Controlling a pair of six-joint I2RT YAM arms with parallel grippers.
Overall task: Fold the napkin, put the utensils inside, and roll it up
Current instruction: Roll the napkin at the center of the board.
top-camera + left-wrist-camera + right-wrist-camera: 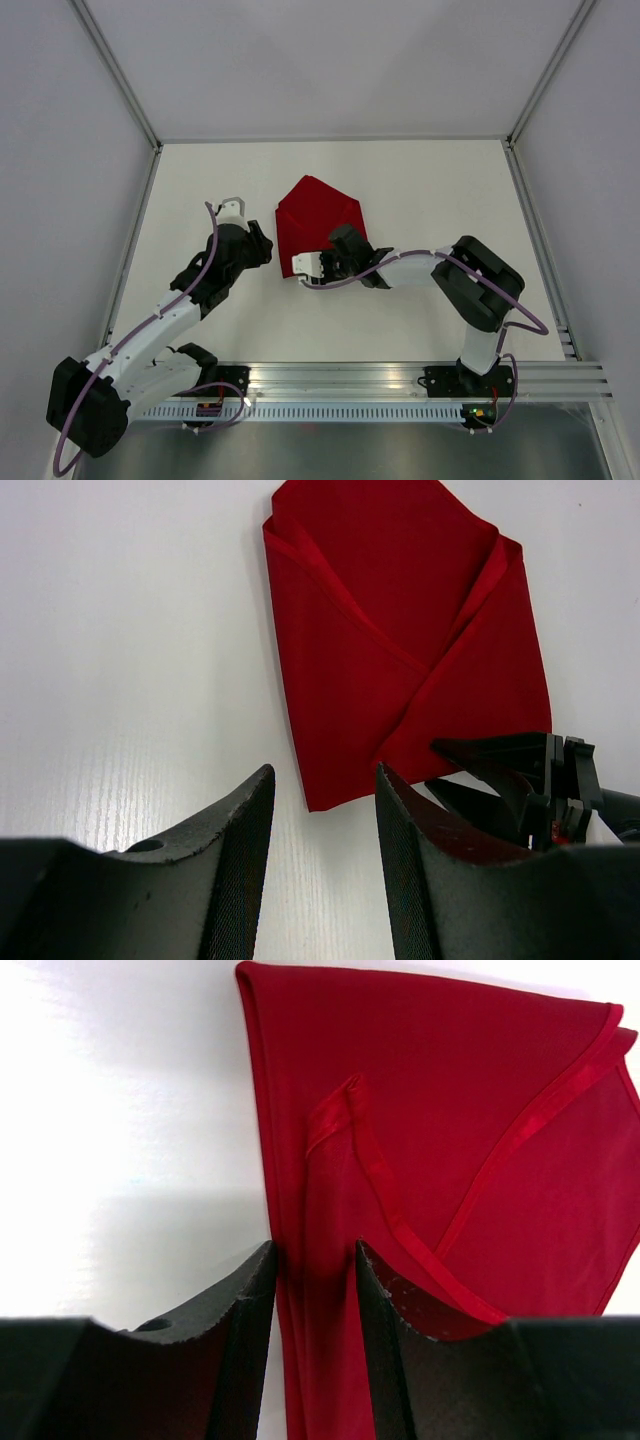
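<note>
1. The red napkin (318,222) is lying folded on the white table (430,190), roughly midway between the two arms. Its side flaps are crossing over one another like an envelope, and its point is aiming towards the far wall.

2. The right gripper (303,266) is reaching in from the right and sitting at the napkin's near left corner. In the right wrist view its jaws are closing on a thick fold along the cloth's left edge. Red fabric is filling the whole gap between them and running on below.

3. The left gripper (266,247) is hovering just beside the napkin's left edge, apart from the cloth. In the left wrist view its jaws are standing parted with the napkin's near corner and bare table showing between them, but it is gripping nothing.

4. From the left wrist camera, the napkin's near corner is lying just ahead of the parted jaws. The right gripper's dark fingertips are showing at the near right edge of the cloth, one over the red fabric and one against the white surface.

5. A hemmed flap is crossing diagonally over the napkin's upper layer in the right wrist view, with a small loose corner folding up just beyond the jaws.
</note>
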